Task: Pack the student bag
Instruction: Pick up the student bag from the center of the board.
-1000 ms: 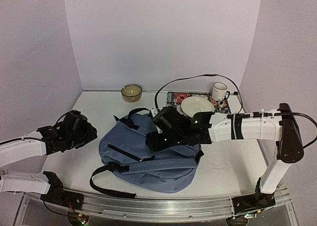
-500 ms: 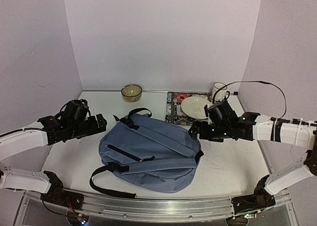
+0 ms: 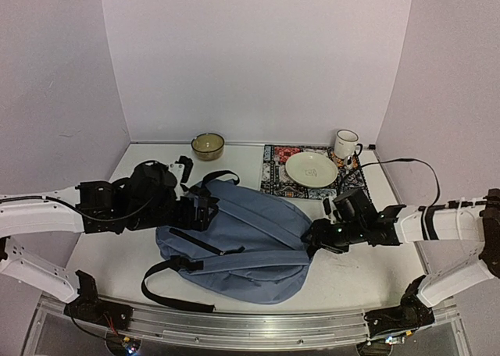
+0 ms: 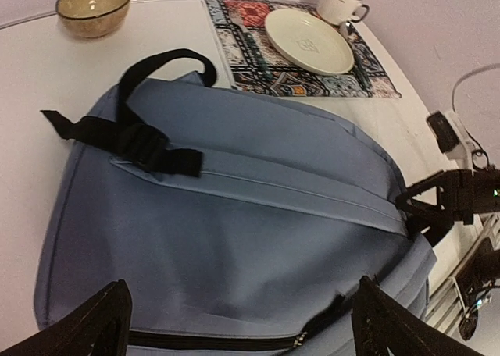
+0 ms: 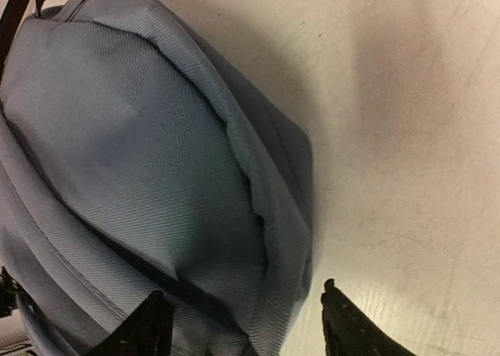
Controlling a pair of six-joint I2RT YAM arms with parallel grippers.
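Note:
The student bag [image 3: 242, 247] lies flat in the middle of the table, blue-grey with black straps and its zippers closed. My left gripper [image 3: 205, 212] hovers over the bag's upper left part. In the left wrist view that gripper [image 4: 246, 332] is open wide, with bag fabric [image 4: 234, 200] and the front pocket zipper [image 4: 234, 342] below it. My right gripper [image 3: 314, 239] is at the bag's right edge. In the right wrist view it [image 5: 250, 332] is open and straddles the bag's folded rim [image 5: 266, 215], one finger over fabric and one over the table.
A brown bowl [image 3: 208, 145] stands at the back. A patterned placemat [image 3: 273, 169] at the back right carries a cream plate [image 3: 311, 169], with a white mug [image 3: 346, 144] beside it. A black cable [image 3: 391, 162] loops near the right arm.
The left arm has swung in from the left to above the bag's upper left. The right arm has come down from beside the plate to the bag's right edge.

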